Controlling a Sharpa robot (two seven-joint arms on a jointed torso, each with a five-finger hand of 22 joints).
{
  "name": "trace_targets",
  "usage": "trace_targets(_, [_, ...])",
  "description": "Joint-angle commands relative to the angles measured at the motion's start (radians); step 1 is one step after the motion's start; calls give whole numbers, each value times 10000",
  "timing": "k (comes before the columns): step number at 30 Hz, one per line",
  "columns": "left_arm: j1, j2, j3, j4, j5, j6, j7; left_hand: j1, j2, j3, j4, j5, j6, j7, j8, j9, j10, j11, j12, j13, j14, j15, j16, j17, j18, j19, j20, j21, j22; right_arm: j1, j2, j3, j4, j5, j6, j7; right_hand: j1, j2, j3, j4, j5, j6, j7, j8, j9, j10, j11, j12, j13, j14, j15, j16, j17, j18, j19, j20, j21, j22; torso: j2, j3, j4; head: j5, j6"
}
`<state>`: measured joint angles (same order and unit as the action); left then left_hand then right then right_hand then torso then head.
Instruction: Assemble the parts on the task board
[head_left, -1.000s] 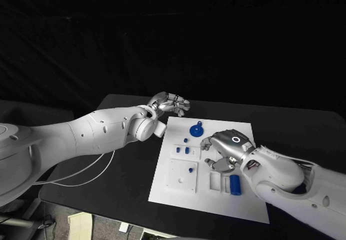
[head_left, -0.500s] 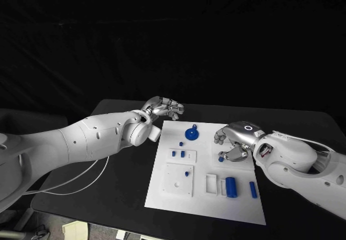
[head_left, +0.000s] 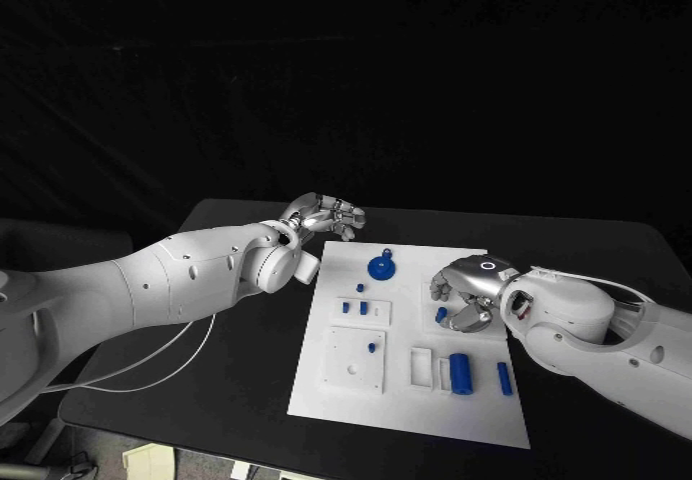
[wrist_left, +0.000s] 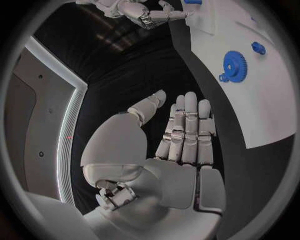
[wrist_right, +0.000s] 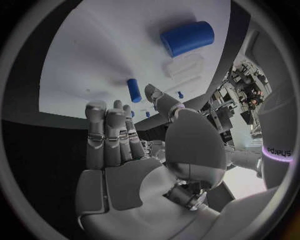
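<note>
The white task board (head_left: 418, 400) lies in the middle of the black table. On it are a blue gear (head_left: 382, 267), four small blue pegs (head_left: 361, 300), a peg in a square plate (head_left: 374, 347), a thick blue cylinder (head_left: 460, 373) and a slim blue piece (head_left: 505, 378). My right hand (head_left: 464, 295) hovers over the board's right side, just above a small blue peg (head_left: 441, 314). Its fingers (wrist_right: 109, 135) are partly curled and hold nothing; cylinder (wrist_right: 187, 38) and peg (wrist_right: 133, 90) lie beyond them. My left hand (head_left: 326, 214) hangs off the board's far left corner, empty, fingers (wrist_left: 185, 130) straight, near the gear (wrist_left: 234, 63).
White raised holders (head_left: 428, 367) sit beside the cylinder on the board. Bare black table (head_left: 216, 380) surrounds the board on all sides. A white cable (head_left: 159, 355) trails over the table's left edge under my left arm.
The camera shifted during the last second. My right arm has drawn back to the right, uncovering the slim blue piece, and the hand then eased slightly down-left. The left hand stays put.
</note>
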<state>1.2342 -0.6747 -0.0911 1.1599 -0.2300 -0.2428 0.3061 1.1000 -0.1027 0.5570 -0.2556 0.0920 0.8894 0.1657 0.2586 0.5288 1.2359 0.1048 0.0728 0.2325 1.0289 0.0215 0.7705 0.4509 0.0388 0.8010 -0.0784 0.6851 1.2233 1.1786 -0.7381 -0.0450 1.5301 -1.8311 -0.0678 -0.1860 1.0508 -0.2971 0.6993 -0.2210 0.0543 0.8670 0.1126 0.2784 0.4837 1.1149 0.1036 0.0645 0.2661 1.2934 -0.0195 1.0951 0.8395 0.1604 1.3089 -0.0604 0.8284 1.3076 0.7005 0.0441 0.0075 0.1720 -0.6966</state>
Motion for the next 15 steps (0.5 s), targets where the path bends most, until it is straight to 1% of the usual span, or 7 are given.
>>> trace_targets(1, [18, 25, 10, 22, 60, 115, 102, -26, 61, -22, 23, 46, -83, -9, 39, -11, -34, -6, 4, -12, 67, 9, -43, 17, 113, 58, 26, -56, 13, -11, 31, -13, -37, -253, 235, -52, 215, 22, 154, 94, -53, -2, 39, 37, 10, 60, -31, 74, -27, 7, 57, 17, -15, 1014, -3, 34, -59, 30, 2, -10, 4, -17, -1])
trace_targets(2, [17, 28, 10, 22, 60, 120, 102, -26, 62, -22, 23, 46, -83, -9, 40, -11, -34, -6, 4, -12, 67, 9, -43, 18, 113, 59, 25, -57, 13, -12, 33, -14, -35, -253, 251, -51, 277, 11, 233, 150, -54, 7, 71, 54, 14, 94, -28, 82, -48, 14, 62, 18, -22, 1014, 13, 40, -68, 24, 4, -14, 5, -26, 0])
trace_targets(6, [17, 23, 10, 13, 60, 116, 100, -28, 63, -23, 25, 46, -84, -9, 40, -12, -34, -5, 4, -12, 68, 9, -45, 21, 113, 61, 25, -58, 15, -17, 38, -46, -36, -263, 291, -29, 471, 23, 439, 233, -54, 93, 111, 125, 32, 253, -62, 142, -71, 37, 28, 25, -35, 1014, 45, 50, -84, 19, 3, -22, 14, -44, -9])
trace_targets(7, [17, 21, 10, 11, 60, 116, 101, -28, 64, -23, 26, 46, -84, -9, 41, -13, -34, -5, 4, -12, 69, 9, -46, 23, 113, 61, 25, -58, 15, -19, 41, -63, -41, -263, 267, 0, 592, 46, 588, 297, -53, 214, 174, 200, 56, 410, -99, 209, -63, 54, -6, 29, -43, 1014, 69, 57, -84, 21, 2, -27, 11, -50, -3])
trace_targets(10, [17, 17, 10, 11, 60, 118, 104, -31, 67, -24, 30, 46, -85, -9, 42, -14, -34, -5, 4, -12, 70, 8, -49, 27, 113, 63, 25, -60, 17, -36, 53, -76, -34, -263, 233, 45, 775, 98, 845, 417, -55, 371, 224, 296, 82, 634, -161, 295, -54, 84, -63, 36, -55, 1014, 114, 68, -77, 32, -1, -37, 8, -53, -3])
trace_targets(13, [17, 16, 10, 13, 60, 120, 102, -36, 70, -26, 35, 45, -84, -8, 44, -15, -34, -5, 4, -13, 71, 8, -51, 32, 112, 65, 26, -61, 19, -56, 94, -84, -51, -265, 183, 67, 863, 155, 986, 500, -57, 529, 255, 383, 106, 846, -215, 387, -20, 100, -115, 40, -64, 1014, 134, 79, -66, 51, 1, -37, 14, -47, -11])
trace_targets(15, [17, 15, 10, 12, 60, 120, 104, -41, 72, -27, 38, 45, -85, -8, 45, -15, -34, -5, 4, -13, 72, 8, -53, 35, 111, 67, 26, -62, 20, -74, 127, -85, -62, -265, 186, 73, 888, 197, 1047, 551, -57, 601, 264, 421, 113, 968, -255, 441, 9, 106, -153, 40, -69, 1014, 139, 86, -61, 63, -1, -30, 11, -37, -16])
